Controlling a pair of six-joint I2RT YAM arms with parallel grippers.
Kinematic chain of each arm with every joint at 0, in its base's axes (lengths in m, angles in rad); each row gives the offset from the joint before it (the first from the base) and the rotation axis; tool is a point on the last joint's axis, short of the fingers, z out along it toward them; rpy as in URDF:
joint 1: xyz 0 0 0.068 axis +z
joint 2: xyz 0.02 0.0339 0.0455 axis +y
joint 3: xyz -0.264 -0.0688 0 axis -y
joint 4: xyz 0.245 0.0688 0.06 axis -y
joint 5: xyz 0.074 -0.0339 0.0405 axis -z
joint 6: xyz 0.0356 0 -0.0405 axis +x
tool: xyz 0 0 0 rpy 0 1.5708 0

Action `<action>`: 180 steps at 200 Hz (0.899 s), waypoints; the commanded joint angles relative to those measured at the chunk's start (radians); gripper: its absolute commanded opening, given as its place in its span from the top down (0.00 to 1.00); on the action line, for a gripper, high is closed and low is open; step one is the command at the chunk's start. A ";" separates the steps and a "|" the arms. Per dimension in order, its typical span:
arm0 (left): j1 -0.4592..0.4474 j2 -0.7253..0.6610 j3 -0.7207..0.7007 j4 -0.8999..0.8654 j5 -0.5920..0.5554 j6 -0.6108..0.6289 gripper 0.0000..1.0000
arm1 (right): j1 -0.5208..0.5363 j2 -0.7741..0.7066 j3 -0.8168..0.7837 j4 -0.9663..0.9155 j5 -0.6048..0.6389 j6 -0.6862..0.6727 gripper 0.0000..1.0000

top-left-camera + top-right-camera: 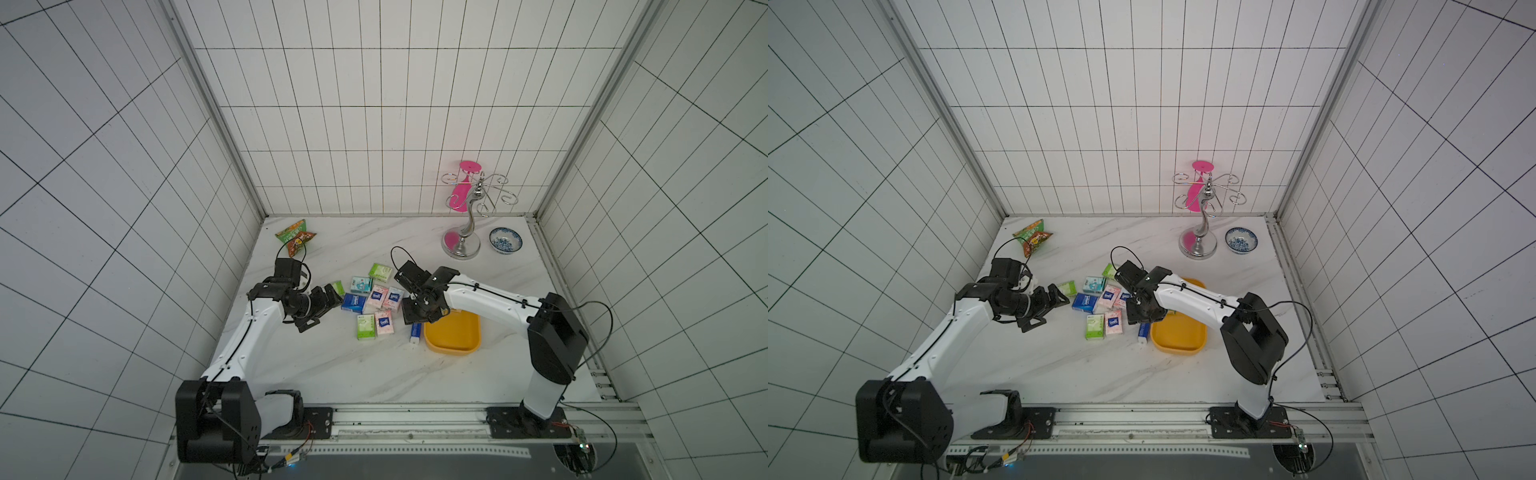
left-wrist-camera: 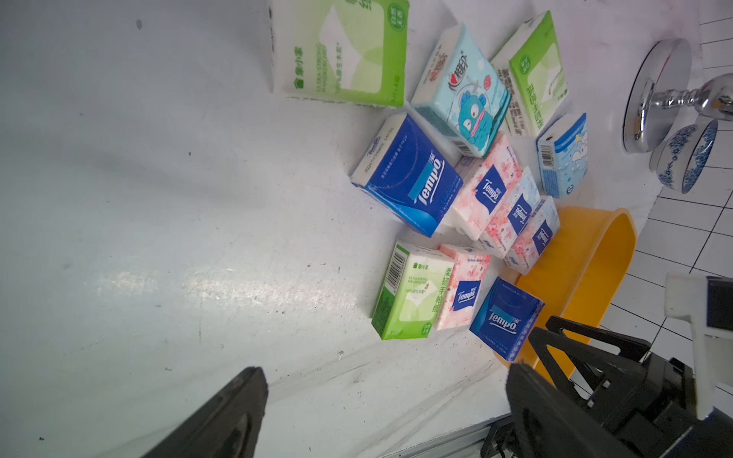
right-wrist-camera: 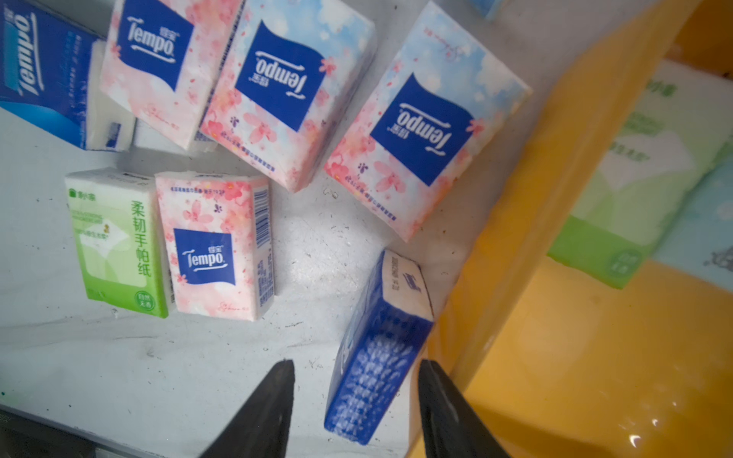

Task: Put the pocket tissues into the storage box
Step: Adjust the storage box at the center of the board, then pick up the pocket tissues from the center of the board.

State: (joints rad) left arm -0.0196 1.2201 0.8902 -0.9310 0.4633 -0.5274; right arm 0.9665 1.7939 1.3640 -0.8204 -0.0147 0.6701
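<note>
Several pocket tissues in green, pink, teal and dark blue lie clustered mid-table, left of the yellow storage box. One dark blue packet stands on edge, leaning against the box's outer wall. My right gripper is open and straddles that packet, with gaps showing on both sides. Inside the box lie a green packet and a teal one. My left gripper is wide open over bare table, left of the cluster, holding nothing; both top views show it beside a green packet.
A green-orange snack bag lies at the back left. A silver cup stand with a pink glass hanging on it and a blue-white bowl stand at the back right. Tiled walls enclose three sides.
</note>
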 commanded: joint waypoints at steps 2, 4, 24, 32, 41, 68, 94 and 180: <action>-0.014 -0.018 0.005 -0.002 -0.020 0.019 0.03 | 0.011 0.022 0.030 -0.088 0.063 0.042 0.45; -0.015 -0.017 0.004 -0.002 -0.019 0.018 0.02 | 0.011 0.023 0.029 -0.091 0.064 0.044 0.45; -0.017 -0.012 0.006 0.004 -0.019 0.017 0.03 | 0.012 0.028 0.026 -0.110 0.077 0.053 0.45; -0.018 -0.010 0.006 0.006 -0.020 0.015 0.03 | 0.012 0.031 0.027 -0.111 0.077 0.054 0.45; -0.020 -0.010 0.006 0.006 -0.020 0.015 0.03 | 0.014 0.035 0.032 -0.108 0.074 0.052 0.45; -0.019 -0.019 0.003 0.006 -0.023 0.015 0.03 | 0.022 0.061 0.062 -0.094 0.057 0.037 0.44; -0.020 -0.030 -0.004 0.007 -0.030 0.015 0.03 | 0.023 0.100 0.084 -0.074 0.053 0.031 0.43; -0.020 -0.037 -0.002 0.005 -0.035 0.012 0.03 | 0.024 0.167 0.112 -0.092 0.078 0.037 0.61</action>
State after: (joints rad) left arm -0.0368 1.1980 0.8902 -0.9360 0.4408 -0.5232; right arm 0.9833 1.9423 1.4380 -0.8856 0.0383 0.7052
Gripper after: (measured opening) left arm 0.975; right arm 0.444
